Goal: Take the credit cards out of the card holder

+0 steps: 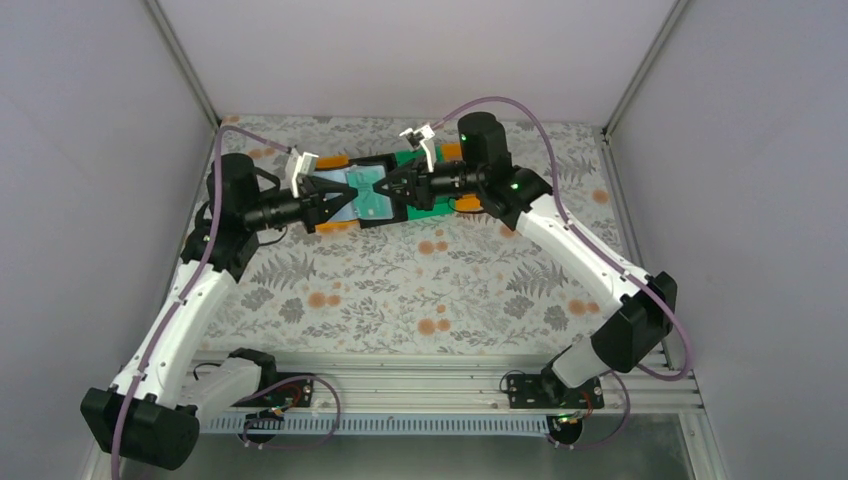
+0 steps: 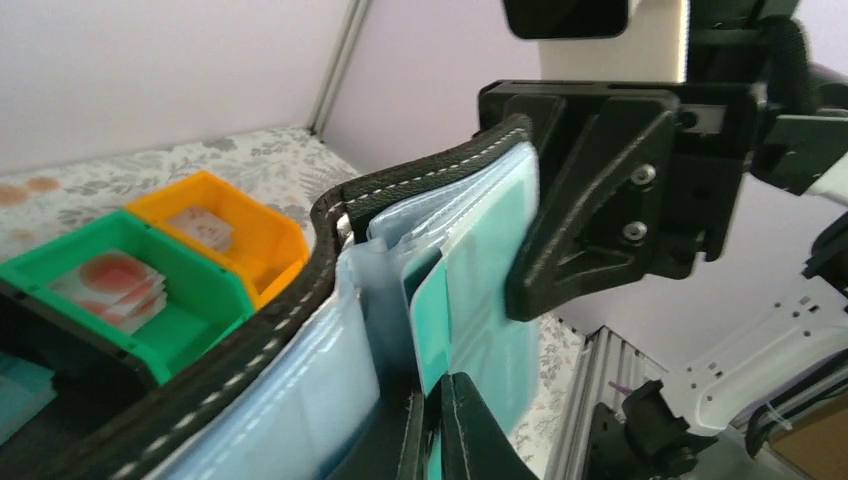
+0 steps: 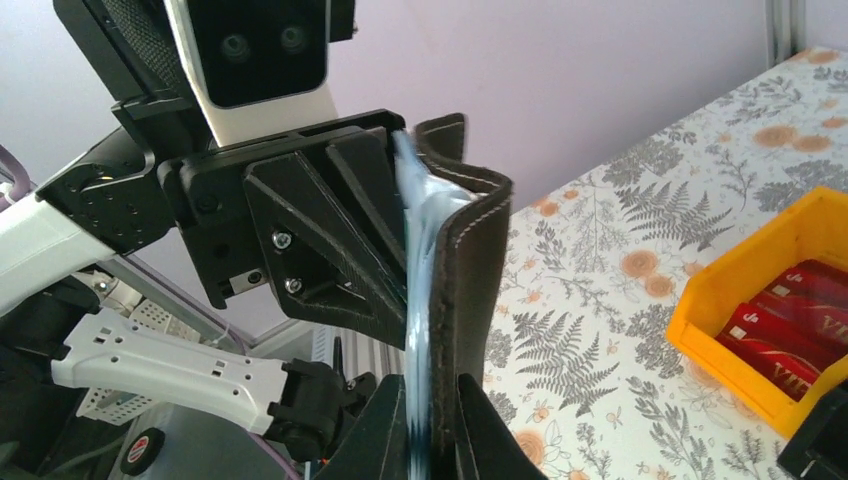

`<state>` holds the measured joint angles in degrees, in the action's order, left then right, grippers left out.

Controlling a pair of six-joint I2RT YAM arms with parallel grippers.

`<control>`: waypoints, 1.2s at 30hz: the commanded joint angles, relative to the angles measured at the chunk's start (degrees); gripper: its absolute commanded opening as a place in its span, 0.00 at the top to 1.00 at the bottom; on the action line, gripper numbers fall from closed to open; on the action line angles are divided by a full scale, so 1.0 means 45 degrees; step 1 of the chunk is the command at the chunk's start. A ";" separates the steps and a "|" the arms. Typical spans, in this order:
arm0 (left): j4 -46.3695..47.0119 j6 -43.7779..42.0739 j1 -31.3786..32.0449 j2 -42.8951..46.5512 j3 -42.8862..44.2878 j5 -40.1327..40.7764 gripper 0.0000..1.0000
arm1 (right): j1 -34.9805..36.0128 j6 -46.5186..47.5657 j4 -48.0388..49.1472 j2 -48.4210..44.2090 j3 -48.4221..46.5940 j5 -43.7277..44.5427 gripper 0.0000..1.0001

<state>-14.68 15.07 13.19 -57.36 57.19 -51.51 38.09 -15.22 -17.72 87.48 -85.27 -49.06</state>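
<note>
The card holder (image 1: pixel 368 207) hangs open in the air between my two grippers, above the back of the table. In the left wrist view its black stitched cover (image 2: pixel 420 175) curves over clear sleeves, and a teal credit card (image 2: pixel 432 320) stands out of one sleeve. My left gripper (image 2: pixel 443 440) (image 1: pixel 345 200) is shut on that card's lower edge. My right gripper (image 3: pixel 437 430) (image 1: pixel 388 190) is shut on the holder's cover (image 3: pixel 470 280) and the sleeves beside it. Other cards are hidden in the sleeves.
A green bin (image 2: pixel 150 300) and an orange bin (image 2: pixel 240 230), both holding small cards, stand on the flowered table behind the holder, with a black bin (image 2: pixel 40 350) beside them. Another orange bin (image 3: pixel 780 300) holds red cards. Grey walls close in the back and sides.
</note>
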 commanded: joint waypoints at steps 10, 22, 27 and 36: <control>0.0564 -0.0107 0.0138 0.0345 0.0514 -0.2390 0.98 | -0.0016 0.0990 0.0749 -0.0237 0.0353 -0.1713 0.79; -0.0841 -0.1683 -0.0380 0.0342 0.0730 -0.2536 0.98 | -0.0968 0.2068 -0.0416 -0.1182 0.1374 -0.2816 0.86; -0.1910 -0.2811 -0.0654 0.0208 0.0932 -0.2381 0.98 | -0.1409 0.2474 -0.0909 -0.1513 0.1609 -0.2732 0.96; -0.2015 -0.2744 -0.2162 -0.0025 0.0775 -0.2517 0.98 | -0.2534 0.1893 -0.1624 -0.0846 0.3664 -0.1433 0.96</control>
<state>-24.58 3.40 5.39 -57.21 59.70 -61.67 27.44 -5.69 -21.71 81.69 -73.34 -58.85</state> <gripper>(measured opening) 0.026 0.076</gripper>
